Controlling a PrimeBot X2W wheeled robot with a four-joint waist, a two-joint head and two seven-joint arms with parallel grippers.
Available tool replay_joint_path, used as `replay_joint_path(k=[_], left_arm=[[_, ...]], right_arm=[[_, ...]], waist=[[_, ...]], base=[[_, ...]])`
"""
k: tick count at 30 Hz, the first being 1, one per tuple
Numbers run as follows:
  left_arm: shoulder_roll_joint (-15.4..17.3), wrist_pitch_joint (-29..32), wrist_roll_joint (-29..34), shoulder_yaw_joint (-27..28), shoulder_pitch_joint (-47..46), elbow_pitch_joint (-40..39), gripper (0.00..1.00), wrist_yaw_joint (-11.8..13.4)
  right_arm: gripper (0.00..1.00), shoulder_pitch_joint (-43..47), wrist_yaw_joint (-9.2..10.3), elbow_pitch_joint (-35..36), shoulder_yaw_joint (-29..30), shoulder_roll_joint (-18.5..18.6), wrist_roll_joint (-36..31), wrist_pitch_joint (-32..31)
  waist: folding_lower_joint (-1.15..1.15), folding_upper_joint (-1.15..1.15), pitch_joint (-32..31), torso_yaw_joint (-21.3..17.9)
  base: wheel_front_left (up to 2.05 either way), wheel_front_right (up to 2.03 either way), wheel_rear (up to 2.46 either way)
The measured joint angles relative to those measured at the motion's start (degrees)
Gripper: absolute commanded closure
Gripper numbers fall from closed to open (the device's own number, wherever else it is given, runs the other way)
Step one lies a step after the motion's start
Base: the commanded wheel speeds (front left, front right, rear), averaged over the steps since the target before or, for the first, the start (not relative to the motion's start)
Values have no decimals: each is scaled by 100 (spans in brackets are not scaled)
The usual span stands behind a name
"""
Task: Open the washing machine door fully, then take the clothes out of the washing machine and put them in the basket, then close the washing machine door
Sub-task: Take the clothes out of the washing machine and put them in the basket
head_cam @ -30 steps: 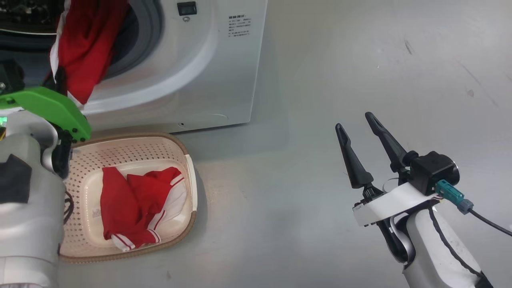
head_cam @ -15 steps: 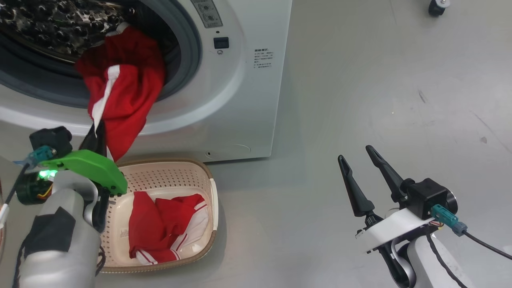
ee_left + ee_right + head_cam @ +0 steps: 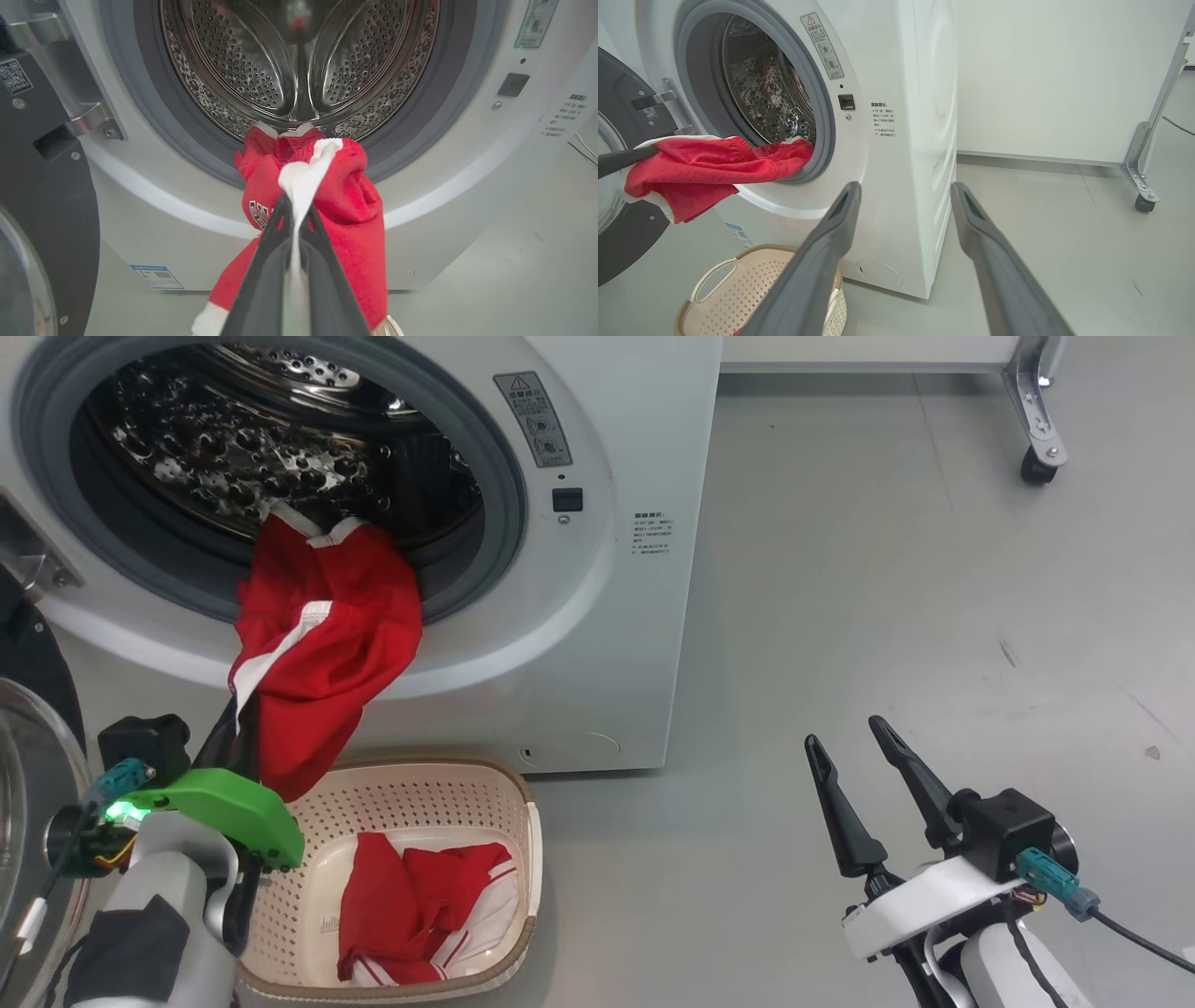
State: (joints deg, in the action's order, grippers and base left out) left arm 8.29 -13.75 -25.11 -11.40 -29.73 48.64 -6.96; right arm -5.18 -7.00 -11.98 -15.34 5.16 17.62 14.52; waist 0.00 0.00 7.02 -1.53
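Pinching clothes (image 3: pixel 348 210) draped over drum lip (image 3: pixel 369 122), left fingers (image 3: pixel 261 280) closed; right fingers (image 3: pixel 845 821) spread empty over floor (image 3: pixel 840 569).

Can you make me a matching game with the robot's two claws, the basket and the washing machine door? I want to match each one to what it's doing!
1. left claw
2. right claw
3. basket
4. washing machine door

A. open, holding nothing
B. on the floor, red clothes inside
C. swung open
D. pinching a red garment trailing out of the drum

Pairs: 1-D, 2-A, 3-B, 4-C
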Motion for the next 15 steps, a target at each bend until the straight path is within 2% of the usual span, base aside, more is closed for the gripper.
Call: replay_joint_path(k=[10,15], left_arm=[[0,-62,142,165,291,-856,100,-15],[-2,-63,297,343,344,-1766,100,-14]], right_arm=[[0,215,0,27,172,-16,23,0],[0,224,0,56,210,-16,22,-1]], waist=[[0,0,-256,111],[0,0,-271,136]], base=[[0,0,0],[0,0,0]])
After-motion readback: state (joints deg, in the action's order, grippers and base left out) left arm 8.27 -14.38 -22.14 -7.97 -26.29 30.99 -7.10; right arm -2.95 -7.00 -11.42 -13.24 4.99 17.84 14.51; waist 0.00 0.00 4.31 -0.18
